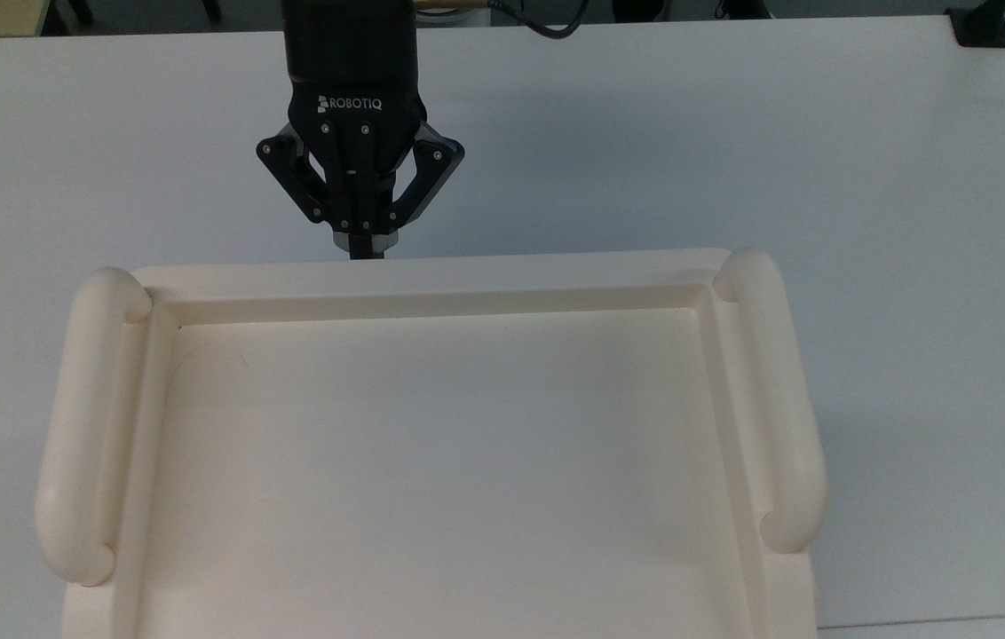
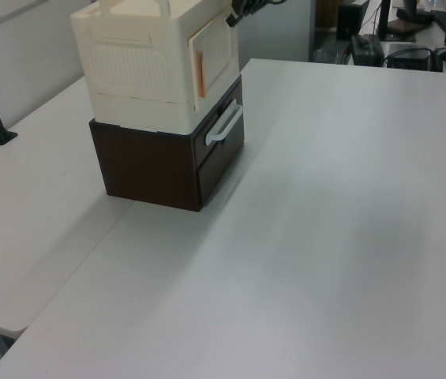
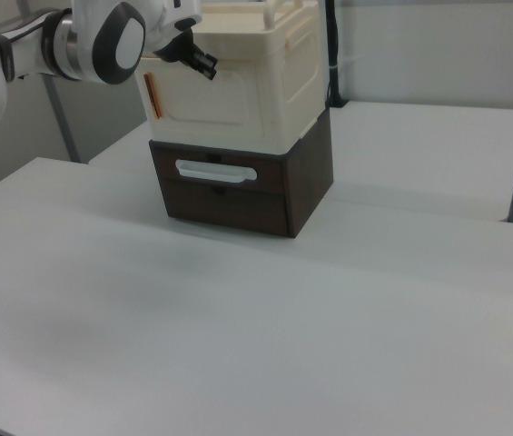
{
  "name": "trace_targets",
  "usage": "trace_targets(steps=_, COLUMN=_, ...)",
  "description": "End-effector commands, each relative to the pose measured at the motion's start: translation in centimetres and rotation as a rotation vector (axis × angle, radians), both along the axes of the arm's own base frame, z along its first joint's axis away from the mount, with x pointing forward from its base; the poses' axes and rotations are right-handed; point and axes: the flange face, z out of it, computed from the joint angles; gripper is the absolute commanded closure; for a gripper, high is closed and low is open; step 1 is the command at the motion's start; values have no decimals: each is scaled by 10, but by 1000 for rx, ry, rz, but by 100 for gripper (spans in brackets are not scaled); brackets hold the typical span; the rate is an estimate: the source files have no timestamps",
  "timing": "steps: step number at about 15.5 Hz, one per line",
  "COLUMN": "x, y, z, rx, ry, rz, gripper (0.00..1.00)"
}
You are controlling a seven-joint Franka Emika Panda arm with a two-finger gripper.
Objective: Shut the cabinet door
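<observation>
The cabinet (image 3: 247, 82) stands on a drawer unit (image 3: 247, 186) on the table (image 3: 265, 336), upper left of the right view; the gripper (image 3: 203, 65) before its door (image 3: 206, 109)

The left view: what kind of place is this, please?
Probably a robotics lab or office: a wide white table, a robot gripper at a cream cabinet, and monitors behind.

A dark brown drawer unit (image 3: 238, 191) stands on the white table (image 2: 325, 237). Its front carries a white bar handle (image 3: 215, 171), also seen in the left view (image 2: 224, 125). A second white table (image 3: 438, 154) abuts behind it in the right view. A black clamp (image 1: 982, 25) grips the table's far corner in the top view.
</observation>
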Motion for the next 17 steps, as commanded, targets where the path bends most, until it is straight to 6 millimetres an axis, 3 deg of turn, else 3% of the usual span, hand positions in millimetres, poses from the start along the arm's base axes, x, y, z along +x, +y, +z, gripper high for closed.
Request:
trace_targets(steps=1, x=6, y=4, z=-2, rx=5, ry=-80, rz=-8, gripper=100)
trace_targets(steps=6, x=11, y=10, z=-10, rx=-4, ry=-85, rz=0, gripper=100)
trace_targets(steps=10, x=4, y=4, z=-3, rx=-63, ry=-78, rz=41, gripper=100)
trace_targets(steps=11, x=-1, y=-1, z=-13, rx=-88, ry=-16, rz=64, gripper=100)
trace_targets(steps=17, x=-50, y=-3, z=-21, rx=-220, ry=406, rz=321, gripper=100)
